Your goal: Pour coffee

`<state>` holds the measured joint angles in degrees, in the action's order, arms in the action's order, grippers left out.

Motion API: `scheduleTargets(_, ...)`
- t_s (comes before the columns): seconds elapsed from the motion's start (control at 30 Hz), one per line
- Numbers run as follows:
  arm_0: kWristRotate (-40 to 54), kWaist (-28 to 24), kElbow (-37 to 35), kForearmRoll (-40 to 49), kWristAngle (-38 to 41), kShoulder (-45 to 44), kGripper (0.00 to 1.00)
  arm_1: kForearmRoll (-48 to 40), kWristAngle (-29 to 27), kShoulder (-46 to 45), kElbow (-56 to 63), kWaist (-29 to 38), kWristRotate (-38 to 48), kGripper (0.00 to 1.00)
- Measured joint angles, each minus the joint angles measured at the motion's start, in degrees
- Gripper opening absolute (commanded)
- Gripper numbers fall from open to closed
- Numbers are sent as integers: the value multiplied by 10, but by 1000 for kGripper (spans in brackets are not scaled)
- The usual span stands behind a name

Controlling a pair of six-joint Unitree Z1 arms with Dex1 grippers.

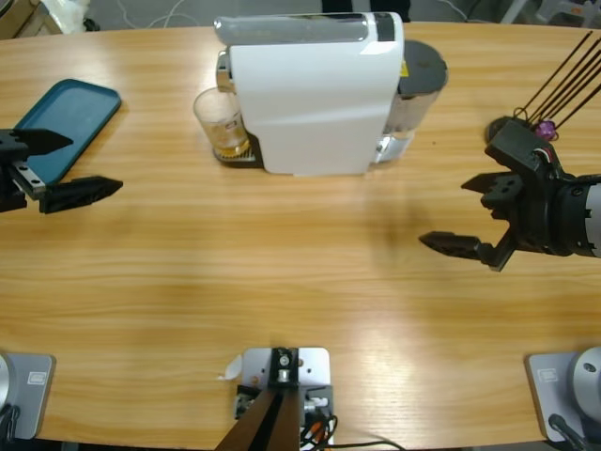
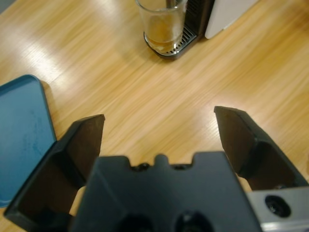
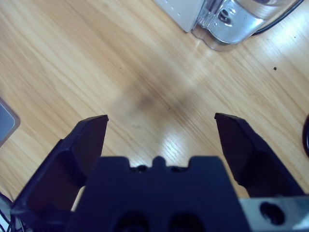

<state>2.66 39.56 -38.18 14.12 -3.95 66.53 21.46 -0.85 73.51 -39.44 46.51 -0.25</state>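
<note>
Plainly, both grippers stand spread wide with nothing between their jaws. At the table's left edge in the high view, the left gripper (image 1: 80,164) has one jaw over a teal tray (image 1: 66,122) and the other over bare wood; its own wrist view looks along the splayed jaws toward a glass tumbler (image 2: 163,24), with the tray (image 2: 21,135) at the picture's left. Across the table, the right gripper (image 1: 460,214) hangs over bare wood, well apart from everything, and its wrist view shows only wood grain with the clear base of the water tank (image 3: 241,21) at the top. Between the two arms, toward the far side of the wooden table (image 1: 282,282), stands a white coffee machine (image 1: 310,94). The tumbler (image 1: 222,122) sits on the machine's dark drip tray (image 2: 176,46), under the spout on the machine's left side, and holds the coffee (image 1: 230,144), a shallow amber layer at its bottom.
</note>
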Motion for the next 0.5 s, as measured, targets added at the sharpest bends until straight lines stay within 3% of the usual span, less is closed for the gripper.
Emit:
scheduleTargets(0.27, -11, -16, 7, -82, 9, 0, 982, 0, 0, 2, 0, 0, 0, 954)
scheduleTargets(0.5, -8, -54, 18, -192, 97, 51, 987, 0, 0, 2, 0, 0, 0, 954)
